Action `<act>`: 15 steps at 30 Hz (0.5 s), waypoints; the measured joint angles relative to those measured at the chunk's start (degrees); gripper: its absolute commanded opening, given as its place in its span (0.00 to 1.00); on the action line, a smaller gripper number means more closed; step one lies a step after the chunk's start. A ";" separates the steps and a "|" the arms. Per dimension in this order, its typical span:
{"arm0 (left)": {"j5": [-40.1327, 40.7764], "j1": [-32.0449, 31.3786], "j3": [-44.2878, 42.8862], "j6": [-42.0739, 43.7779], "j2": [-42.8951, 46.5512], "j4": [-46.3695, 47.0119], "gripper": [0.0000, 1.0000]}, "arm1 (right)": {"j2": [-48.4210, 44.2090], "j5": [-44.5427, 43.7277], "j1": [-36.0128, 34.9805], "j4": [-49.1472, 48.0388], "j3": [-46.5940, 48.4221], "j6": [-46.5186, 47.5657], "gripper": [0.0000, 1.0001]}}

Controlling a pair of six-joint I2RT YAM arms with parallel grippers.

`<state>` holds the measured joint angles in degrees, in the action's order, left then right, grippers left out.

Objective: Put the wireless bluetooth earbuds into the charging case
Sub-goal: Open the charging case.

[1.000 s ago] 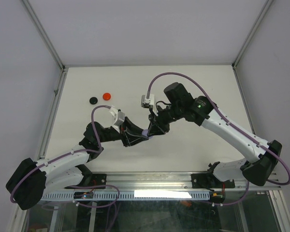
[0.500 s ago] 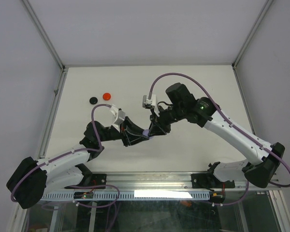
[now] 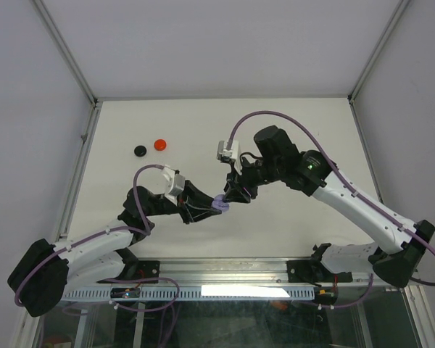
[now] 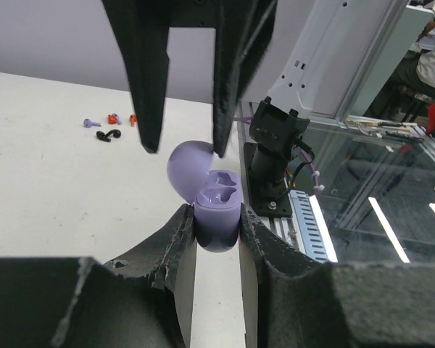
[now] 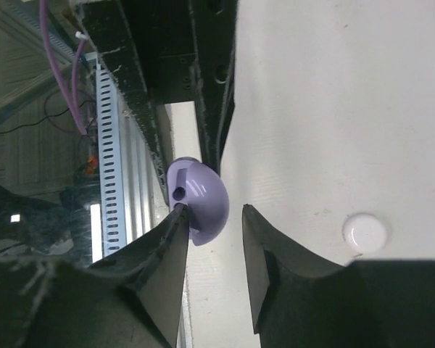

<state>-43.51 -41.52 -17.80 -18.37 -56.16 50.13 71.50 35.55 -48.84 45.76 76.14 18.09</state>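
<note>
Two sockets [image 4: 219,190] in the purple charging case [image 4: 217,221] show empty, so by my reading no earbud has gone in yet. Your left gripper [image 4: 217,232] is clamped on the case's lower half, and the case appears to be held above the table [image 4: 43,181] with its lid [image 4: 188,168] swung open. Your right gripper [image 5: 216,212] stands partly open astride that lid and carries nothing. In its wrist view one fingertip looks to be touching the lid's edge.

That contact is your first risk. A push on the lid could snap it shut or twist the smooth, rounded case in the left fingers, which grip only a narrow band of it.

The earbuds lie well apart from the case, far across the table: a black earbud [image 4: 109,135], a purple earbud [image 4: 91,123] and an orange piece too small to make out. Picking the wrong colour is possible, since purple likely matches the case. They are tiny and stemmed, so a pinch off-centre could flick one away or present it askew to its socket.
</note>
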 measured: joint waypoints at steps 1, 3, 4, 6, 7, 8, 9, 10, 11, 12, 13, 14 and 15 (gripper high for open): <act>-0.48 -0.02 0.17 0.39 0.11 0.02 0.00 | -0.37 -0.74 0.04 -0.33 0.00 0.02 0.39; -1.29 -0.02 0.39 1.33 0.37 0.09 0.00 | -0.92 -2.10 0.26 -1.01 0.00 -0.07 0.40; -1.57 -0.02 0.48 1.57 0.48 0.11 0.00 | -1.03 -2.54 0.28 -1.16 0.00 -0.13 0.41; -1.70 -0.02 0.74 2.25 0.70 0.13 0.00 | -1.11 -3.78 0.37 -1.57 0.00 -0.22 0.43; -1.73 -0.02 0.92 2.56 0.74 0.20 0.00 | -1.14 -4.22 0.37 -1.79 -0.07 -0.24 0.43; -1.70 -0.02 1.07 2.80 0.74 0.28 0.00 | -1.14 -4.83 0.37 -1.97 -0.11 -0.35 0.45; -1.62 -0.02 1.33 2.97 0.76 0.48 0.00 | -1.18 -5.33 0.37 -2.23 -0.26 -0.48 0.46; -1.51 -0.02 1.66 3.10 0.81 0.57 0.00 | -1.22 -5.84 0.37 -2.34 -0.39 -0.63 0.49; -1.20 -0.02 2.08 3.28 0.87 0.70 0.00 | -1.31 -6.34 0.37 -2.62 -0.63 -0.87 0.50; -0.50 -0.02 2.58 3.52 0.90 0.92 0.00 | -1.38 -6.73 0.37 -2.67 -0.81 -1.25 0.51; 0.39 -0.02 3.15 3.89 0.94 1.09 0.00 | -1.51 -7.41 0.37 -2.78 -1.07 -1.62 0.52; 1.66 -0.02 3.78 4.17 0.94 1.46 0.00 | -1.64 -8.24 0.37 -3.02 -1.36 -2.19 0.53; 3.17 -0.02 4.55 4.39 0.94 1.92 0.00 | -1.81 -9.03 0.37 -3.26 -1.66 -2.71 0.55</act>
<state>-40.34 -41.54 -13.26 -13.98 -55.22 52.05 69.69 26.52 -48.47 42.50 74.48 15.38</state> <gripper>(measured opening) 0.260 0.510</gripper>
